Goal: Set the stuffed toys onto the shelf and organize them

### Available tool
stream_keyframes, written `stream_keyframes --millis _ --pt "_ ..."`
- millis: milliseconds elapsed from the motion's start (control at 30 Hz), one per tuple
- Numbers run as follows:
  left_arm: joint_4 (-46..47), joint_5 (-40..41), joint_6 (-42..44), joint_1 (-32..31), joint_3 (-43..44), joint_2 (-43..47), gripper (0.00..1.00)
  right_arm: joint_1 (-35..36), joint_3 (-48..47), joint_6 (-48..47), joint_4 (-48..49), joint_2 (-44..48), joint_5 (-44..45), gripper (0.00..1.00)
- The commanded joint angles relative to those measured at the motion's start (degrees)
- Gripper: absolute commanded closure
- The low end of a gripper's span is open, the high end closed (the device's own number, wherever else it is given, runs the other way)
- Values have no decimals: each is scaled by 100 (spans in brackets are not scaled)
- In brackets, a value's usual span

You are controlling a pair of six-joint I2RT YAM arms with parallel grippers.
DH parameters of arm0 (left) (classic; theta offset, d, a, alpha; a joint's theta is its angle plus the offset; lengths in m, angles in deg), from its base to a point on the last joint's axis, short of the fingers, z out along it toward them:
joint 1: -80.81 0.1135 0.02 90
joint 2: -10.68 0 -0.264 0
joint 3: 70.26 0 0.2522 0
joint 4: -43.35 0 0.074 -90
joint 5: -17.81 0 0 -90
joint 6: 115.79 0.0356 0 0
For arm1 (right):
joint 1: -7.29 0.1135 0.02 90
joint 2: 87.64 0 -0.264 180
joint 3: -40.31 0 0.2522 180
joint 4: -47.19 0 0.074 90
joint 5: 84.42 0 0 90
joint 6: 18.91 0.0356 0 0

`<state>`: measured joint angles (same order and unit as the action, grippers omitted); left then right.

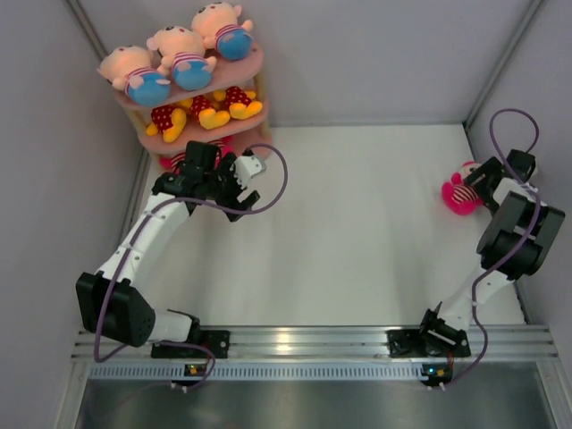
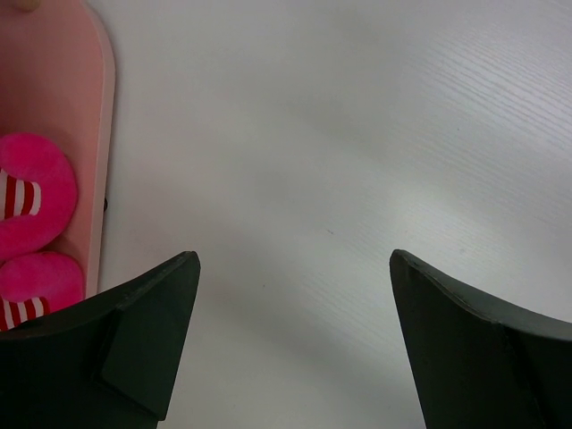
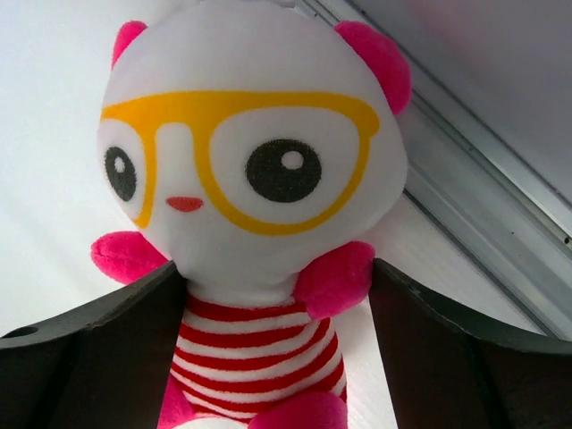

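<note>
While the right hand (image 3: 277, 268) is holding its dark fingers (image 3: 98, 349) spread wide, a pink doll (image 3: 250, 170) is sitting between them, its red-and-white striped body just at the inner face of either finger; whether they are pressing on it cannot be told. This doll is showing a white face with yellow printed glasses, black eyes, a small red mouth and pink ears and arms. It is lying on the white bench (image 1: 357, 223) at the far right, close beside the wall and its metal rail (image 3: 483, 197), well apart from the shelf (image 1: 255, 67). Across the bench, the left hand (image 2: 295, 259) is hanging with its fingers fully apart and nothing between them, only bare bench surface showing in the gap. It is hovering just beside the bottom board of the pink shelf, where two pink limbs with red-and-white stripes (image 2: 31, 192) are resting near the board's edge. In the overhead view the shelf is standing in the far left corner: three peach-faced dolls (image 1: 183, 58) in blue shorts are lying side by side on the top board, yellow bears (image 1: 206, 112) in red dotted outfits are filling the middle board, and the bottom board is mostly hidden behind the left arm.
</note>
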<state>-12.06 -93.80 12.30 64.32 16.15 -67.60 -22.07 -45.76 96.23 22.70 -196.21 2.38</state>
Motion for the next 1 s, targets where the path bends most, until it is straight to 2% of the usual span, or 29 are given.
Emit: stream_keyframes --millis 0,100,133,200,233,300,467,600,800,867,967 --pt "-36 -186 111 -3 207 58 7 228 -11 -177 88 -137 -180 21" --pt "-36 -361 164 -21 163 129 8 396 7 -194 324 -251 -908 36" --pt "-36 -405 181 -21 137 155 8 449 -11 -229 325 -278 -1110 50" --pt "-45 -502 287 -56 84 234 8 737 -142 -413 211 -244 -1271 70" --pt "-36 -537 313 -73 84 252 9 870 -160 -484 124 -191 -1297 85" --pt "-36 -581 366 -117 75 296 9 1316 -134 -502 105 37 -1411 100" --pt "-36 -643 638 -337 66 357 9 2311 392 190 464 828 -1377 100" --pt "-28 -512 823 -670 13 296 9 3591 604 596 475 1495 -1095 100" --pt "-36 -529 1604 -1444 -119 103 12 5087 649 1308 492 1813 -910 100" --pt "-19 -477 2184 -1776 -162 120 11 5352 430 1440 370 1813 -893 100" --pt "349 -432 2520 -2190 -285 199 10 5766 245 1572 273 1831 -858 100"
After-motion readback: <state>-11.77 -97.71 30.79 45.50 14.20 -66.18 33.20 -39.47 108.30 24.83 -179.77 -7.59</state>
